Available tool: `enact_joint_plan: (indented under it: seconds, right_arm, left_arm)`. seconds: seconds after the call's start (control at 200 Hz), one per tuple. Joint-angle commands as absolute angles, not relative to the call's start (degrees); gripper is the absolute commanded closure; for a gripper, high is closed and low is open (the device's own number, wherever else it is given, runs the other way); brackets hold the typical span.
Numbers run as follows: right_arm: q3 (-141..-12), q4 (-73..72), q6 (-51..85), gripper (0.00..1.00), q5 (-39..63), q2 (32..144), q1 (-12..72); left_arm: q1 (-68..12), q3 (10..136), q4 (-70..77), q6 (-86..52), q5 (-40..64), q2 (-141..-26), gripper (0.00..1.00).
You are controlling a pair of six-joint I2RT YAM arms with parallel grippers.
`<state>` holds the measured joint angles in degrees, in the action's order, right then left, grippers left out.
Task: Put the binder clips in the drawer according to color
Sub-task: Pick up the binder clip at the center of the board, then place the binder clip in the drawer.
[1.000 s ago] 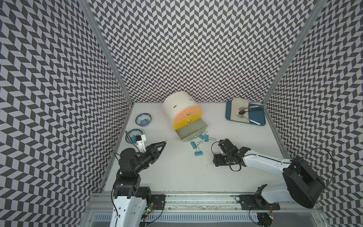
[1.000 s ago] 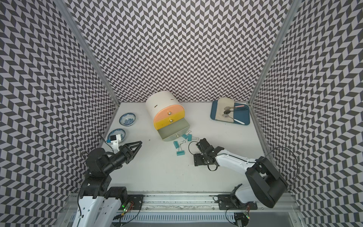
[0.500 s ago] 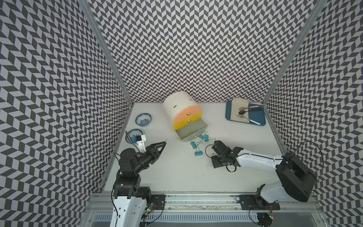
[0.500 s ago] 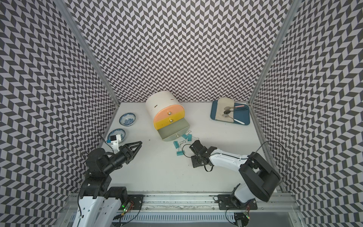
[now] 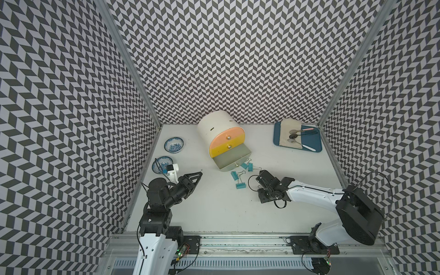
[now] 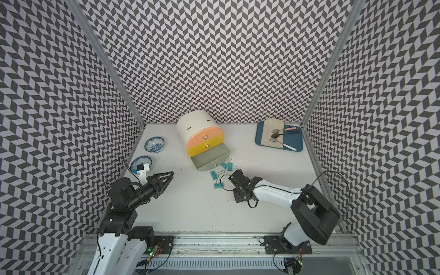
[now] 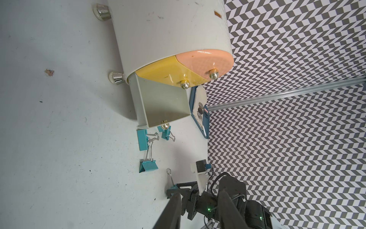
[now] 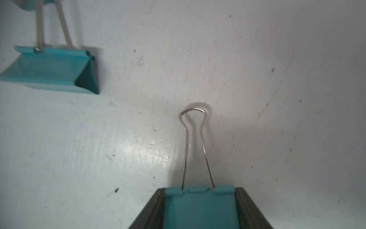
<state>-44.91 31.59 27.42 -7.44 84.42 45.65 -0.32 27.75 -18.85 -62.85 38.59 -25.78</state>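
Teal binder clip (image 8: 200, 210) now sits pinched between the right gripper (image 8: 200, 190)'s narrowed jaws, which slid closer to the open grey-green drawer (image 5: 232, 156).

The right gripper (image 5: 260, 175) is sliding left, getting nearer to the blue-green clips (image 5: 241, 185), and its jaws are squeezing in on one clip (image 8: 200, 210) between them.

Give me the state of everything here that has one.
pink drawer: shut
yellow drawer: shut
grey-green drawer: pulled open, no clips seen inside
right gripper: fingers shut on a teal clip
left gripper: open, empty
four other clips: loose on the table
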Motion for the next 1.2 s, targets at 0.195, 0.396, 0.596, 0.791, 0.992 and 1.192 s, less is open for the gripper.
enact_joint_plan:
  seconds: [0.195, 0.396, 0.596, 0.791, 0.992, 1.192]
  right_arm:
    - [-60.2, 34.3, 26.1, 0.62, -6.8, 81.0, 43.1]
    - [-69.5, 32.1, 26.6, 0.62, 2.2, 84.5, 37.7]
    - [-76.0, 26.5, 28.0, 0.62, 11.7, 91.1, 35.9]
    - [-80.6, 21.7, 32.0, 0.62, 17.6, 97.3, 37.2]
    - [-82.1, 18.8, 34.3, 0.62, 19.1, 100.5, 39.3]
    - [-82.3, 16.7, 35.3, 0.61, 19.7, 102.9, 41.2]
  left_arm:
    - [-0.3, 29.4, -15.4, -59.6, 40.3, -33.0, 0.64]
    - [-1.8, 29.0, -12.0, -60.0, 41.7, -36.6, 0.61]
    - [-5.0, 29.8, -7.9, -59.8, 42.5, -42.7, 0.57]
    - [-9.1, 31.4, -4.2, -59.5, 41.0, -48.7, 0.56]
    - [-10.1, 31.6, -1.2, -59.7, 40.2, -52.1, 0.55]
    - [-10.1, 31.1, 2.3, -60.9, 40.3, -54.6, 0.55]
